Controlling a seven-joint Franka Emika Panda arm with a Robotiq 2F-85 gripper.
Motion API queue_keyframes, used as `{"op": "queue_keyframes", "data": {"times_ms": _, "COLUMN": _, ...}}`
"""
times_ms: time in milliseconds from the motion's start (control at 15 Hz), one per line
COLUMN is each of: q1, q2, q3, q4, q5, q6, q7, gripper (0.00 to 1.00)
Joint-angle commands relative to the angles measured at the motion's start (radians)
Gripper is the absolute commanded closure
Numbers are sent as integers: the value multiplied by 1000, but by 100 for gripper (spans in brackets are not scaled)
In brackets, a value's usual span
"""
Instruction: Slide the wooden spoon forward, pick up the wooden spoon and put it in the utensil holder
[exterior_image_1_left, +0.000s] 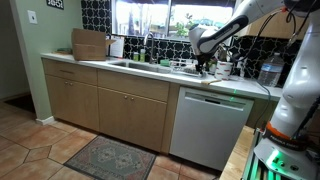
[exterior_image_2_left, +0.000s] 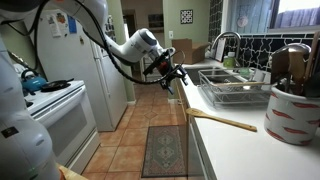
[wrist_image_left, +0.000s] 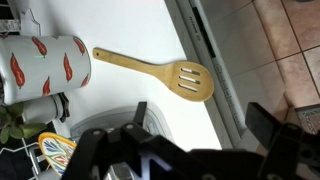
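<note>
- One white worktop (wrist_image_left: 140, 25): it lies bare around the spoon, whose head reaches the front edge.
- One dish rack (exterior_image_2_left: 235, 92) stands further back along the worktop, by the sink.
- One utensil holder (wrist_image_left: 45, 62), white with red chilli prints, sits away from the front edge; how many utensils it holds I cannot tell.
- One gripper (wrist_image_left: 185, 150) hovers above the spoon, fingers (wrist_image_left: 272, 130) spread wide, gripping nothing.
- One wooden spoon (wrist_image_left: 150, 70) lies flat, slotted head toward the front edge, handle tip just beside the holder.
</note>
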Motion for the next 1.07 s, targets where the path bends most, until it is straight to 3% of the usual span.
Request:
{"op": "queue_keyframes", "data": {"times_ms": 0, "q1": 0, "q2": 0, "q3": -4, "q4": 2, "q5": 1, "q6": -3, "q7": -2, "gripper": 0}}
{"op": "queue_keyframes", "data": {"times_ms": 200, "q1": 0, "q2": 0, "q3": -4, "q4": 2, "q5": 1, "q6": -3, "q7": -3, "gripper": 0}}
{"op": "queue_keyframes", "data": {"times_ms": 1000, "q1": 68, "q2": 258, "q3": 12, "q4": 125, "q5": -163, "q6": -223, "q7": 307, "gripper": 0}}
